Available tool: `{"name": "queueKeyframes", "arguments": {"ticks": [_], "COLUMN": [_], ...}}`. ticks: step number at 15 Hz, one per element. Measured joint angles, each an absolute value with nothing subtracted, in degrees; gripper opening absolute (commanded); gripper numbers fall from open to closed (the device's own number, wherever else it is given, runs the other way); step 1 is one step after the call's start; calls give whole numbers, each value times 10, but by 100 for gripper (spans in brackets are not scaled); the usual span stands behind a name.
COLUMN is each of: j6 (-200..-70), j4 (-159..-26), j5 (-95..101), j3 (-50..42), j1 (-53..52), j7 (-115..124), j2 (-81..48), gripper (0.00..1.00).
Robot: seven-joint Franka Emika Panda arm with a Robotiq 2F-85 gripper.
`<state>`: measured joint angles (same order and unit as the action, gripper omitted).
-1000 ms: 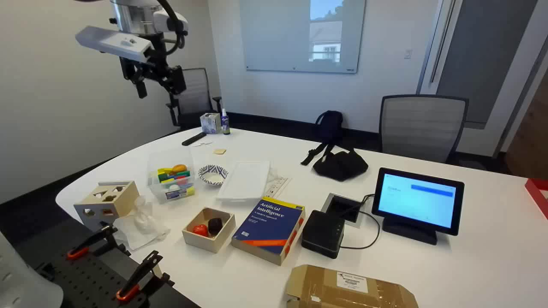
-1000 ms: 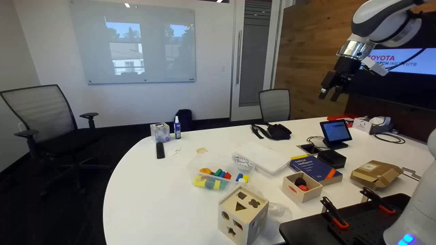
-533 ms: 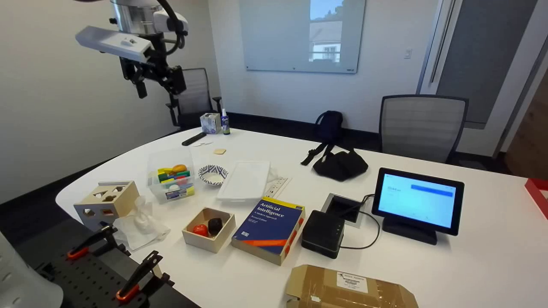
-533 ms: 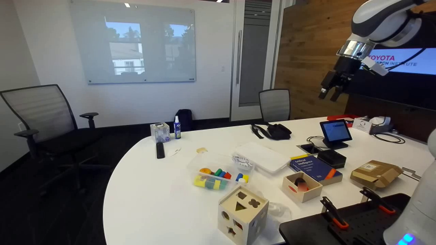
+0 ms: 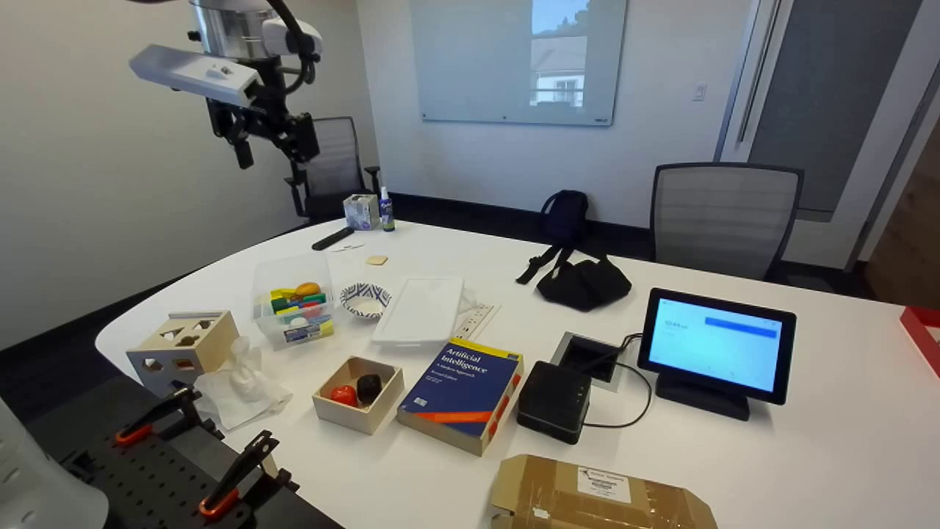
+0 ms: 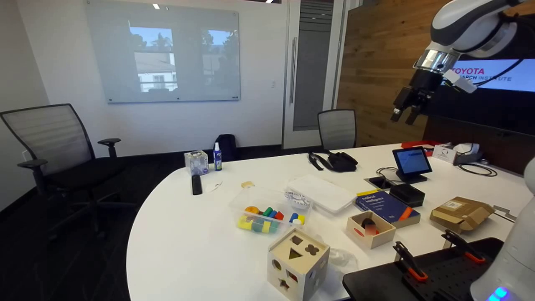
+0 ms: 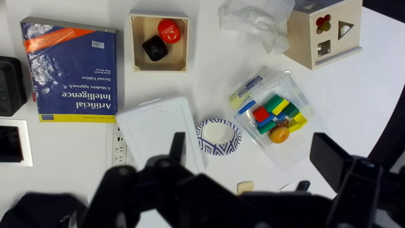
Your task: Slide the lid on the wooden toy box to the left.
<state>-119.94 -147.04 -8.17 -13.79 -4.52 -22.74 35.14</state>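
In both exterior views the Robotiq gripper [image 6: 403, 117] hangs high above the white table [image 6: 179, 251], its fingers [image 7: 330, 158] spread wide apart with nothing in their hold. The wooden toy box [image 6: 301, 278] stands upright on the table, well below the gripper and well apart from it; in the wrist view it lies beyond the fingers, toward the upper right corner. Its pale square lid [image 6: 301, 246], pierced by a triangle, a square and a clover, lies flat over the top, clear of the gripper. Underneath, the clear plastic bin [image 7: 289, 150] of coloured blocks [image 7: 272, 103] and the blue-patterned bowl [image 7: 218, 133] show in the gap between the fingers in the wrist view. Farther out past the fingers, crumpled white plastic [image 7: 253, 19] lies just beside the box. Toward the upper left there, the small wooden tray [image 7: 145, 30] holds a red piece [image 7: 169, 31] and a black piece [image 7: 155, 48], near the "Artificial Intelligence" textbook [image 7: 72, 72]
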Motion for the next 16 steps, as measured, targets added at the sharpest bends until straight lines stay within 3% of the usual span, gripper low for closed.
{"name": "queueKeyframes", "arguments": {"ticks": [10,16], "j6": [-1277,-1340], "j4": [-1518,-1549], "j5": [-86,-131], "j3": [30,155], "j1": [-36,-92], "j7": [45,195], "j2": [347,327], "gripper": [100,100]}}
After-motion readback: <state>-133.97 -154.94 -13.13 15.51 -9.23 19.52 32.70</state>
